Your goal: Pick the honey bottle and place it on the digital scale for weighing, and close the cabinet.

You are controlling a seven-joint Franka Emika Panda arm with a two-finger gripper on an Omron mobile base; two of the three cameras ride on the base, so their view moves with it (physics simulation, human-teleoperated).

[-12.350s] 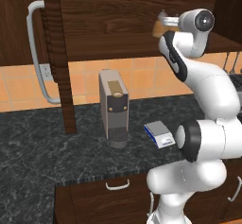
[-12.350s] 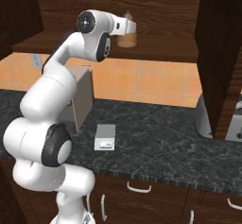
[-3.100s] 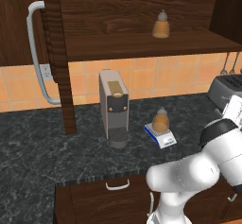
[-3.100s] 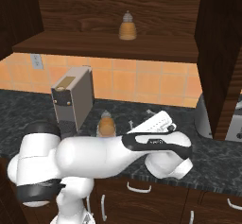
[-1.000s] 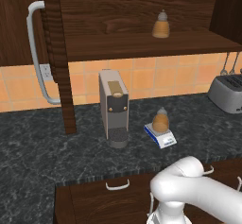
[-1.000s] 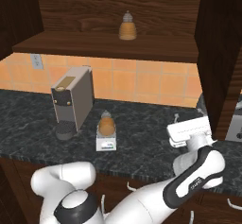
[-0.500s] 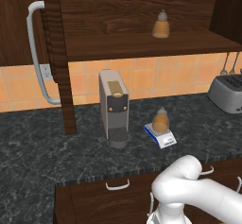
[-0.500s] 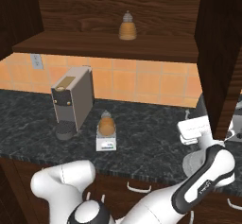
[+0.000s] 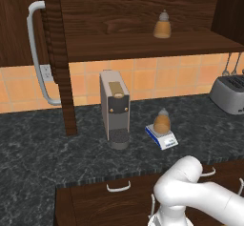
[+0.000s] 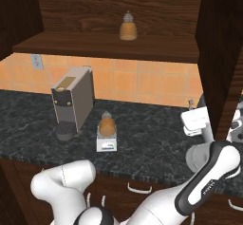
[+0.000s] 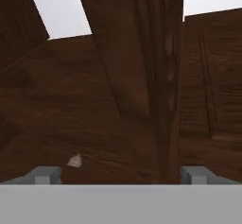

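Honey bottle (image 9: 162, 121) already sits on the scale (image 9: 161, 137), centre of the left base view on the bench (image 9: 57, 148); a second bottle (image 9: 162, 25) is on the shelf, upper centre. Step in hand: closing the cabinet. Gripper (image 10: 195, 123) at right of the right base view, beside the open right door (image 10: 221, 53); fingers spread wide, holding nothing. Next, likely: push that door shut, then the left door (image 9: 52, 44).
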